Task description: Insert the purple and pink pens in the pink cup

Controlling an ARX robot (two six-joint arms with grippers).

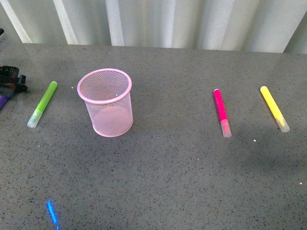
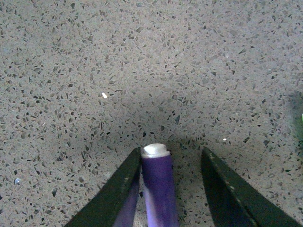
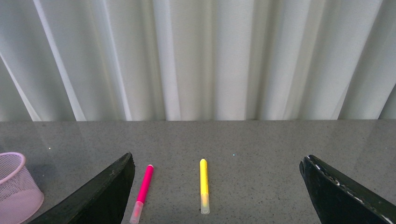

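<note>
Left wrist view: shows the left gripper (image 2: 172,155) partly open around the short, thick dark purple pen (image 2: 158,184), white end tip pointing outward. Sets the pen against one of the black fingers (image 2: 118,189) with a gap to the other, so not clamped. Cannot tell whether the pen rests on the grey speckled stone tabletop (image 2: 151,71).

Front view: puts that gripper at the 9 o'clock edge, a sliver of purple beneath it. Places the pale pink round wire-mesh cup (image 1: 109,120) upright at the gripper's 3 o'clock, the lime-green marker (image 1: 43,103) lying between them. Finds the magenta-pink pen (image 1: 221,112) flat at the cup's 3 o'clock, well apart, and the yellow marker (image 1: 274,108) at that pen's 3 o'clock.

Right wrist view: shows the right gripper (image 3: 217,159) spread wide, gripping nothing.
</note>
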